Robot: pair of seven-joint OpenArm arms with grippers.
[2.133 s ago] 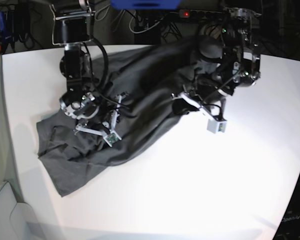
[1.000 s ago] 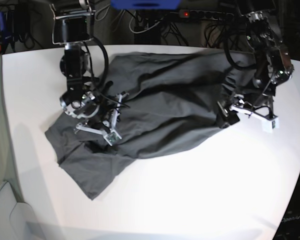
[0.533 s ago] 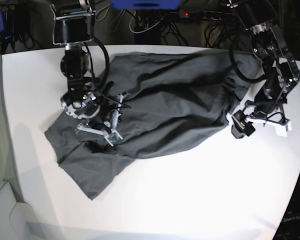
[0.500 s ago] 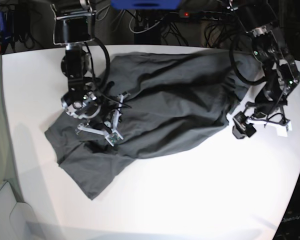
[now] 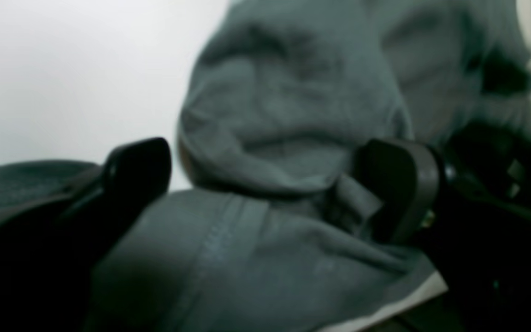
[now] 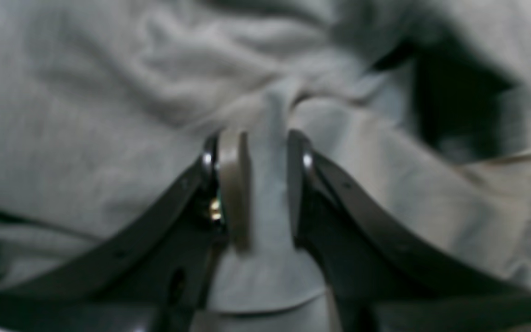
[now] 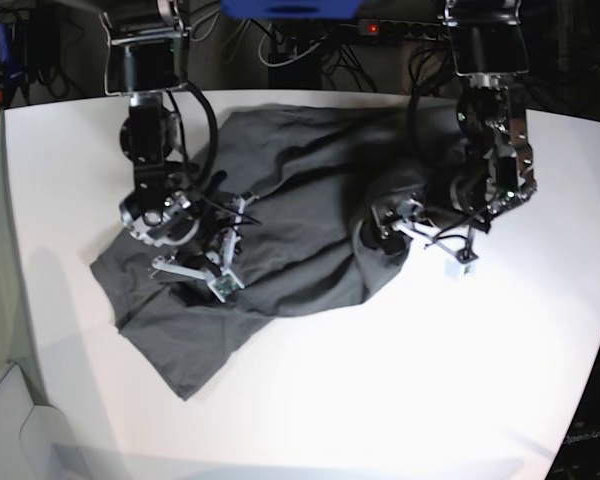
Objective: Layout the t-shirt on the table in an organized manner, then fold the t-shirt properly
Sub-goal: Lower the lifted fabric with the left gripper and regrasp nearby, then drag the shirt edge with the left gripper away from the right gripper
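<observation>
We see the right gripper (image 6: 265, 184) part open over a t-shirt (image 7: 300, 200) fold, the left gripper (image 5: 270, 184) spread wide over bunched cloth.

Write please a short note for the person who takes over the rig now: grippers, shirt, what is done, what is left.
Right gripper: part open over the shirt, low on the cloth.
Left gripper: jaws wide open, a bunched hem fold lying between them, not clamped.
Shirt: crumpled on the table, one side heaped under the left gripper, not flat.
Done: nothing finished.
Left: spread the shirt flat, then fold it.
</observation>
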